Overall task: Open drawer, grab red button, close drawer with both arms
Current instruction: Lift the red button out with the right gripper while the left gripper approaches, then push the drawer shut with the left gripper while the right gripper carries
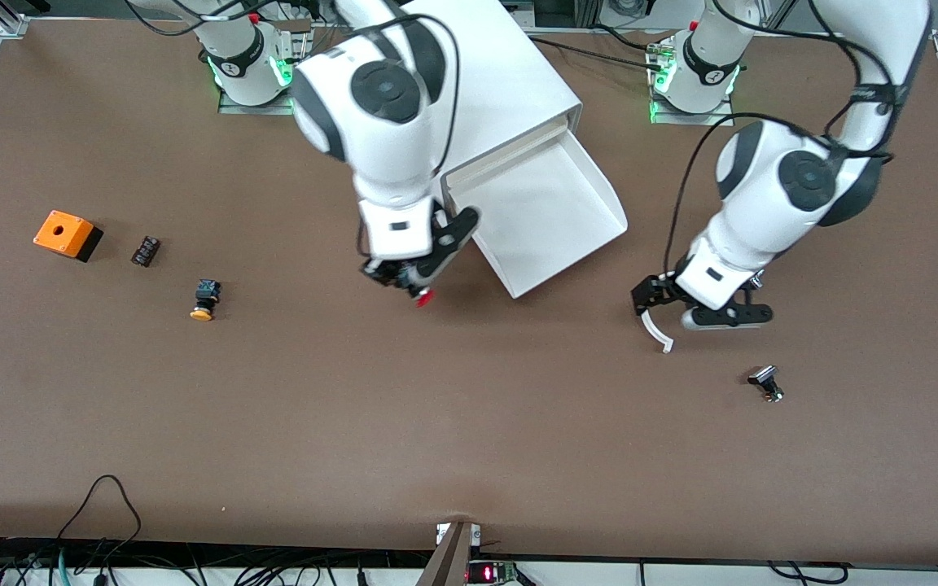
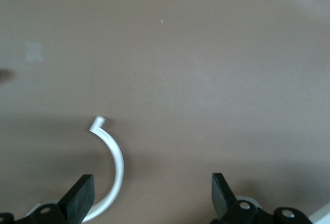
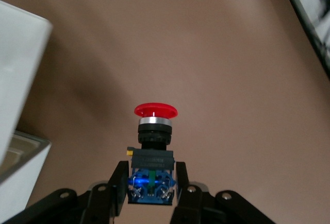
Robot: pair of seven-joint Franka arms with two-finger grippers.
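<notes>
The drawer [image 1: 554,213], the lowest one of the white cabinet [image 1: 510,81], is pulled out and looks empty. My right gripper [image 1: 405,281] is well above the table beside the drawer's front corner, toward the right arm's end. It is shut on the button [image 1: 422,298]. In the right wrist view its fingers [image 3: 117,183] clamp the black-and-blue body, and the red cap [image 3: 155,111] points away from the gripper [image 3: 151,185]. My left gripper [image 1: 685,313] is open over bare table toward the left arm's end; a white curved hook [image 2: 112,154] sticks out by one finger [image 2: 80,198].
A yellow-capped button [image 1: 205,300], a small black part [image 1: 145,250] and an orange box [image 1: 67,234] lie toward the right arm's end. A small black and silver part [image 1: 766,384] lies nearer the front camera than my left gripper.
</notes>
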